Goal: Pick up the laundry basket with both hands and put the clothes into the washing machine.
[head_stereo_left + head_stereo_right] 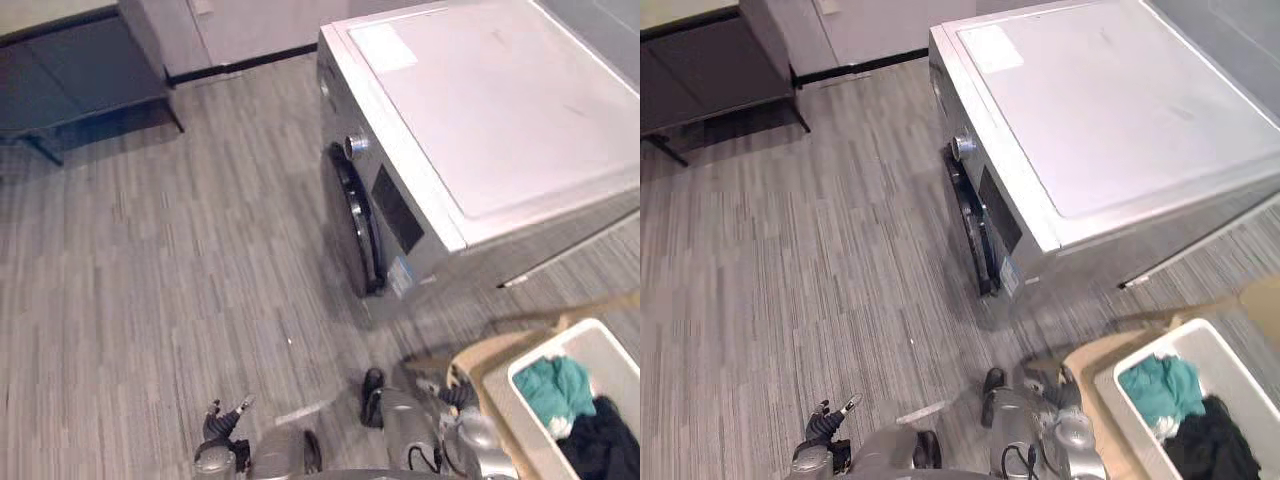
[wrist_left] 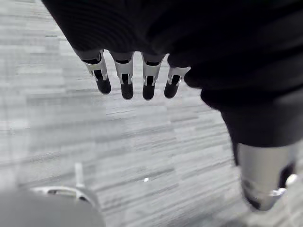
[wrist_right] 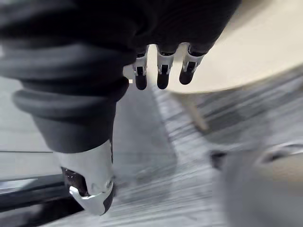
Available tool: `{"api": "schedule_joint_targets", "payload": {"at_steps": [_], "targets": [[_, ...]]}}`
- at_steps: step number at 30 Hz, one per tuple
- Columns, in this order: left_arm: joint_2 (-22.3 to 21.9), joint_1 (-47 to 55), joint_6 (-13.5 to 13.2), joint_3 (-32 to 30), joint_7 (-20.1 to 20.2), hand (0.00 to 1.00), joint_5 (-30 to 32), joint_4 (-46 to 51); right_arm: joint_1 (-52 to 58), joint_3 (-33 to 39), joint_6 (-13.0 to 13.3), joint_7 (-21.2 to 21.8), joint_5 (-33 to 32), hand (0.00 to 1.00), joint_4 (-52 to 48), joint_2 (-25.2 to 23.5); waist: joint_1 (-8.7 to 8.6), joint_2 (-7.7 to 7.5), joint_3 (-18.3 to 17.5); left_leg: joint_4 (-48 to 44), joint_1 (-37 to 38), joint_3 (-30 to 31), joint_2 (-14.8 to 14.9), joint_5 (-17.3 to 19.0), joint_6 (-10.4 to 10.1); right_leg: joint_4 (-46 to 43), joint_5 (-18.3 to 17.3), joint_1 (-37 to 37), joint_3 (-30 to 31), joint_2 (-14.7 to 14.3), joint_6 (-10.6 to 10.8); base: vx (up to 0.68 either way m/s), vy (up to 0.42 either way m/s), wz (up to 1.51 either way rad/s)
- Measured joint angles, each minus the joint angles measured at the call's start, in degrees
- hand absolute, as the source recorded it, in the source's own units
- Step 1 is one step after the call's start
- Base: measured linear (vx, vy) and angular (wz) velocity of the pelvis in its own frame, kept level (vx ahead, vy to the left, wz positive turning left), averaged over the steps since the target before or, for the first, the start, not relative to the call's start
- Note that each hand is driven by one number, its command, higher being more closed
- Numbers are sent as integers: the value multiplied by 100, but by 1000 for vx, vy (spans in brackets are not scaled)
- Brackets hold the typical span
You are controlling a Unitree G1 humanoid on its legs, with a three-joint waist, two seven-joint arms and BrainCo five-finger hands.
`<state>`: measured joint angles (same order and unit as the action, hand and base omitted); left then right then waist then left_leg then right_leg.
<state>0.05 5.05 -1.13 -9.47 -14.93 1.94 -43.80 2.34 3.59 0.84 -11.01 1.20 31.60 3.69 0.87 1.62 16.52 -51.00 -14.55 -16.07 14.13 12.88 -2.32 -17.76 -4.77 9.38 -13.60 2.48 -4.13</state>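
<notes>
Washing machine (image 1: 480, 120): my biggest worry. Its door (image 1: 355, 225) looks shut from this angle, though I can't be sure. If I haul the load over first, the clothes have nowhere to go.
Chair: the basket sits on it, off to my right. Clip its edge and the lot could slide off.
Laundry basket (image 1: 610, 355): not picked up yet, no hand on it. It's cut off by the frame, so I can't see the far rim or any handles. An uneven grab would tip it.
Clothes (image 1: 550, 390): teal and black pile inside the basket.
Right hand (image 3: 161, 71): fingers straight, empty, near the chair.
Left hand (image 2: 125, 78): fingers loose, empty, over bare floor (image 1: 150, 280), well apart from the basket.
</notes>
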Motion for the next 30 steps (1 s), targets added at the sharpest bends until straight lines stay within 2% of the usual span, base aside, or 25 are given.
{"api": "schedule_joint_targets", "payload": {"at_steps": [2, 4, 5, 6, 7, 8, 10, 15, 23, 28, 30], "targets": [[-118, -6, -36, 41, 8, 0, 14, 90, -52, -8, 0, -3, 64, 0, -77, -25, 0, -35, 10, 650, -82, 59, -26, 4, -12, 122, 0, -116, 71, 26, 0, 273, -63, -31], [-164, -19, -35, 30, -3, 0, 38, 118, -86, 15, -2, -9, 129, 0, -113, -91, 1, 58, -40, 1861, 14, 228, -80, -107, -175, 152, -4, -96, 133, -37, 8, 209, 45, -52], [-180, -15, -36, 28, -7, 0, 52, 92, -59, 27, -10, -7, 171, 0, -110, -123, -9, 124, -61, 2620, 122, 343, -22, -601, -310, 152, -63, -98, 199, -169, 106, 159, 123, -62], [-180, -65, -33, 27, -5, 0, 68, -2, -32, 34, -22, -5, 175, 0, -106, -174, -7, 155, -81, 2842, 191, 441, 48, -706, -409, 139, -146, -93, 294, -288, 229, 159, 137, -49], [-171, -153, -25, 31, -4, 0, 91, -84, -26, 74, -23, -9, 175, 0, -117, -230, -24, 107, -78, 2936, 230, 452, 8, -683, -440, 137, -144, -76, 307, -271, 235, 129, 146, -23], [-169, -247, -19, 40, -3, 0, 103, -106, 43, 99, -23, -22, 177, 0, -130, -322, -9, -23, -125, 3099, 266, 380, -53, -683, -439, 89, -175, 21, 384, -181, 297, 77, 97, -4], [-146, -272, -9, 36, -4, 0, 108, -119, 92, 39, -30, -8, 182, 0, -126, -402, 17, -128, -131, 3137, 328, 186, -120, -673, -422, 77, -171, 60, 552, -106, 364, 39, 115, -25], [-8, -212, 16, 30, -14, 0, 118, -184, 4, -166, -48, 3, 378, 0, -67, -495, 8, -126, -131, 3104, 532, -174, -177, -550, -322, 126, -79, 113, 1039, -100, 536, -65, 94, -46], [31, -372, 56, 33, -12, 0, 231, -533, -143, -586, -149, 152, 526, 0, 365, -362, 5, -157, -117, 3081, 502, -628, -192, -363, -219, 637, 537, 307, 1794, -228, 783, -140, 82, -45], [131, -483, 55, 34, -11, 0, 294, -544, -250, -1074, -147, 390, 563, 0, 412, -377, -2, -267, 54, 2952, 378, -616, -233, -273, -125, 868, 738, 344, 1882, -198, 813, -124, 72, -16], [184, -521, 57, 33, -11, 0, 309, -549, -279, -1314, -147, 503, 558, 0, 524, -386, 10, -281, 77, 2971, 225, -377, -335, -270, -123, 1072, 742, 325, 1768, -134, 808, -78, 79, 18]]}}
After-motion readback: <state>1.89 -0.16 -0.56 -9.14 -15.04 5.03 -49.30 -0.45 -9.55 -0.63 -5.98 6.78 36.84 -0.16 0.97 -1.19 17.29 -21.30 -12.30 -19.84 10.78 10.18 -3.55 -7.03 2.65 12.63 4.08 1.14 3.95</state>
